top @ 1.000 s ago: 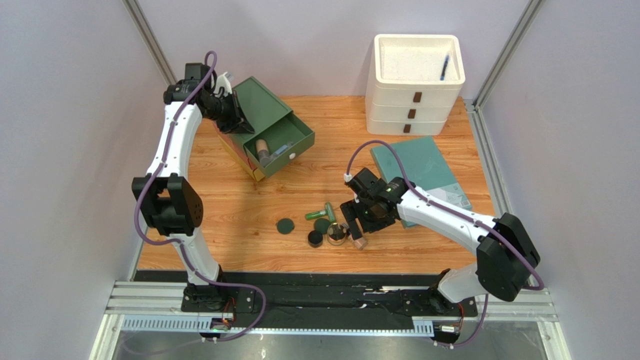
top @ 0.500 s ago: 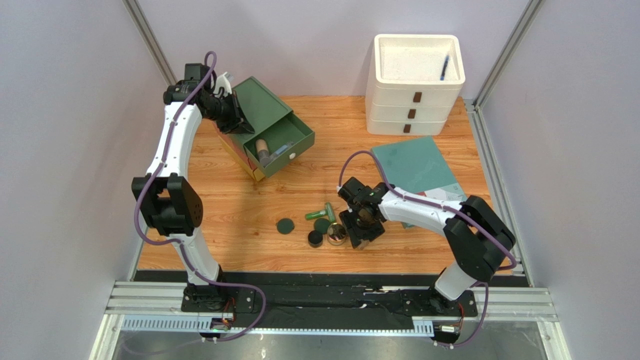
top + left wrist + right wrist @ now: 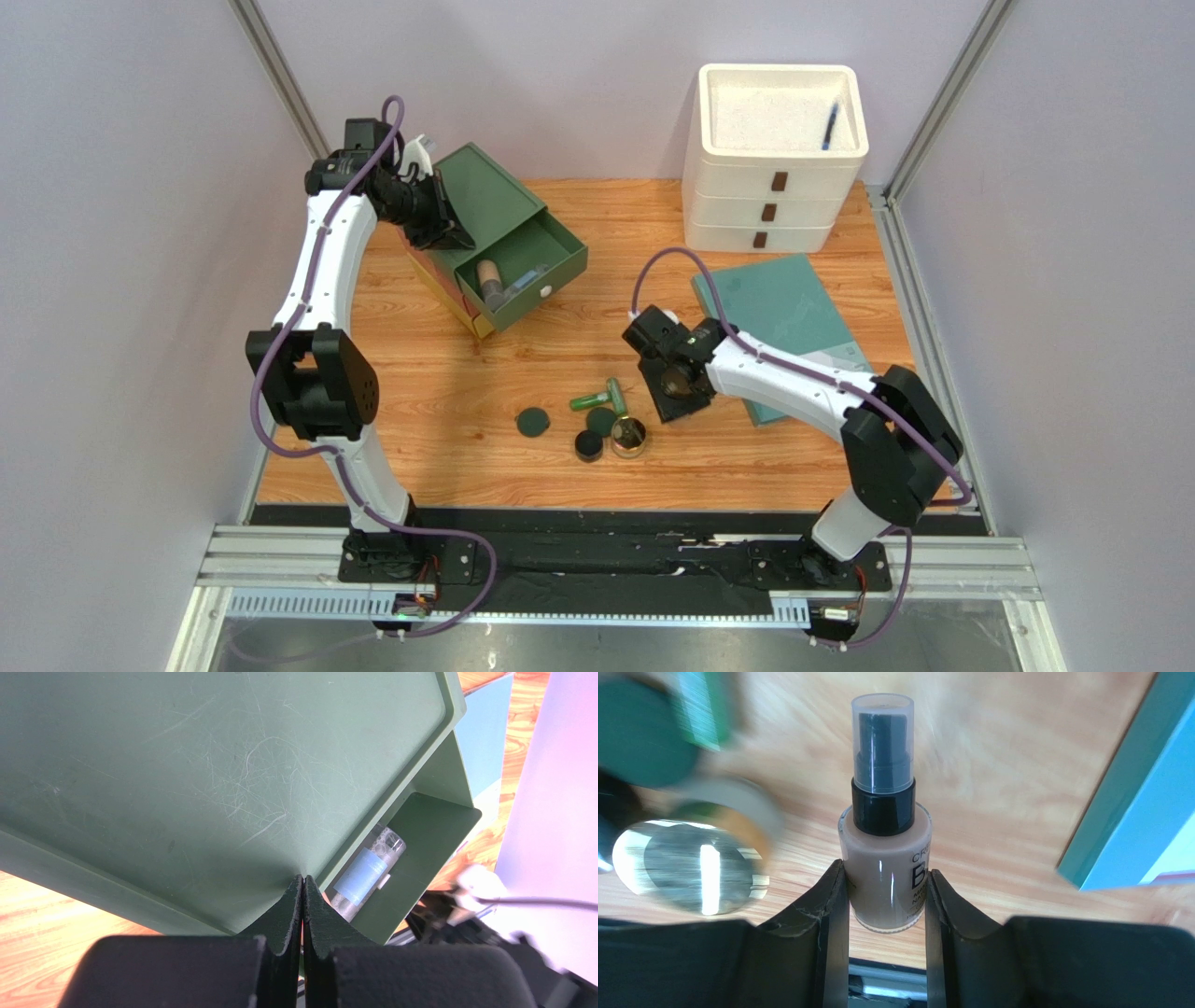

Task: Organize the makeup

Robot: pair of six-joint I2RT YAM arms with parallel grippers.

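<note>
Task in progress: the right tool (image 3: 885, 882), jaws partly closed, grips a beige-pink pump bottle (image 3: 884, 847) near the teal book (image 3: 786, 315). The left tool (image 3: 302, 882) is fully closed on nothing at the edge of the green box (image 3: 484, 196). Two items (image 3: 491, 275) lie in its open drawer (image 3: 558, 256), while a green tube (image 3: 596, 399), dark compacts (image 3: 532, 420) and a gold-rimmed jar (image 3: 630, 437) are left on the surface (image 3: 421, 406), so most sorting appears undone.

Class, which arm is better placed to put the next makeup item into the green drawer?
Right: the right gripper holds the foundation bottle; the left gripper is shut against the green drawer box.
</note>
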